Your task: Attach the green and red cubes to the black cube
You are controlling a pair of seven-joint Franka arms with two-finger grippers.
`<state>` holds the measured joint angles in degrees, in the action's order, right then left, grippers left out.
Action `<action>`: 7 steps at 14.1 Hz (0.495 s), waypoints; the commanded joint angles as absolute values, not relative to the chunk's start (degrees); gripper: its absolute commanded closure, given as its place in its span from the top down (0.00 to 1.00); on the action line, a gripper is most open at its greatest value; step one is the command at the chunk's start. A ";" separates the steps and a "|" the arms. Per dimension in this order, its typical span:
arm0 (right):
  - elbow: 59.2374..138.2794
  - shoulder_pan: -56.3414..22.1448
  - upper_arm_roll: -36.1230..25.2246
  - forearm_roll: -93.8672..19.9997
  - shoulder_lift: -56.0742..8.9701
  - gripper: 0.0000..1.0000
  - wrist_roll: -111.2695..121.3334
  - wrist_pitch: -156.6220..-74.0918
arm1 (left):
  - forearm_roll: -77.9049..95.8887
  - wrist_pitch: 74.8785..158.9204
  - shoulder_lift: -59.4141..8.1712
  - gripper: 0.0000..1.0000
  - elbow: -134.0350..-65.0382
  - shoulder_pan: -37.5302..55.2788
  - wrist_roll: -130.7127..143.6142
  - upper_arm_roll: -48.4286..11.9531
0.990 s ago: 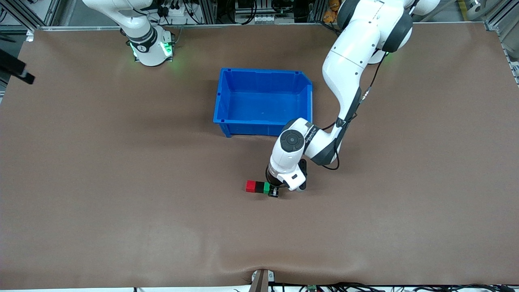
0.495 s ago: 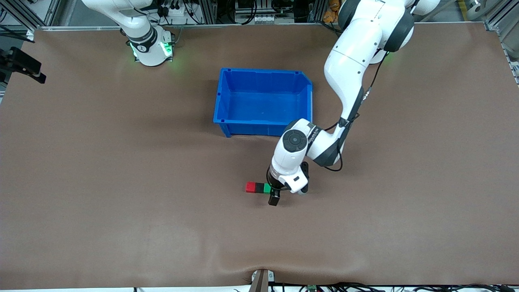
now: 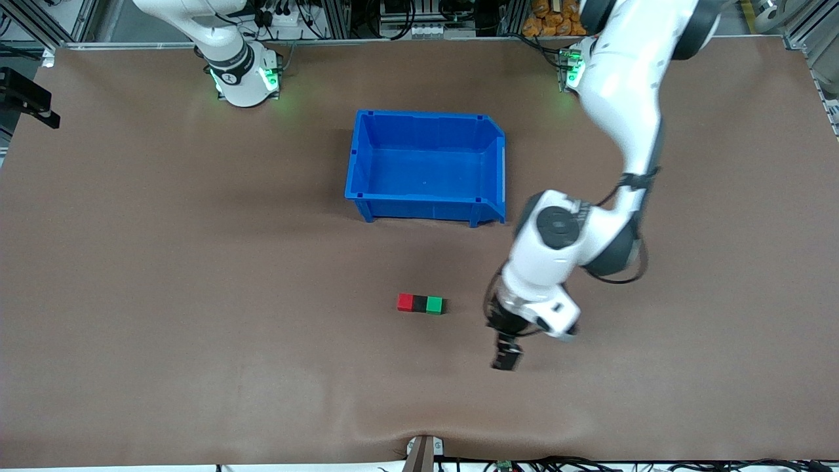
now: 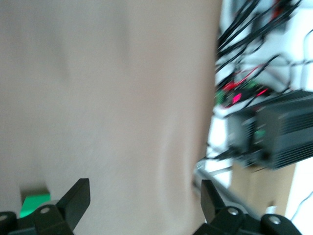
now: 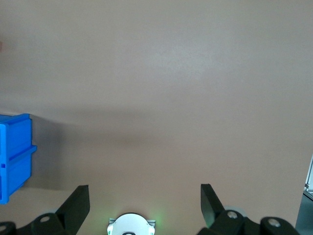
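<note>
The red cube, the black cube and the green cube lie touching in one row on the table, the black one in the middle. The row is nearer to the front camera than the blue bin. My left gripper is open and empty, over bare table beside the row toward the left arm's end. In the left wrist view the green cube shows beside one finger. My right gripper is open and empty, waiting in the air at the right arm's end; the right wrist view shows bare table.
A blue bin, empty, stands mid-table between the cube row and the robot bases; its corner shows in the right wrist view. The right arm's base also shows there. Cables and a black box lie past the table's front edge.
My left gripper has let go of the green cube, opened and moved off toward the left arm's end. The cube row stays in place. The right gripper has shifted slightly.
</note>
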<state>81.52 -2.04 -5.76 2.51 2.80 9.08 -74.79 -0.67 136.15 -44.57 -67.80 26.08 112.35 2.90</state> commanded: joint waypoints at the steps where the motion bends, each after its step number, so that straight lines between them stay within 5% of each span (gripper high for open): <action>1: 81.91 -1.05 -4.75 2.99 3.60 1.00 10.20 -74.09 | -1.41 131.67 -38.51 1.00 -70.48 21.55 105.15 2.02; 7: 82.00 -0.62 -3.70 2.99 3.95 1.00 10.20 -73.48 | -0.70 129.21 -24.11 1.00 -80.93 14.07 85.46 1.76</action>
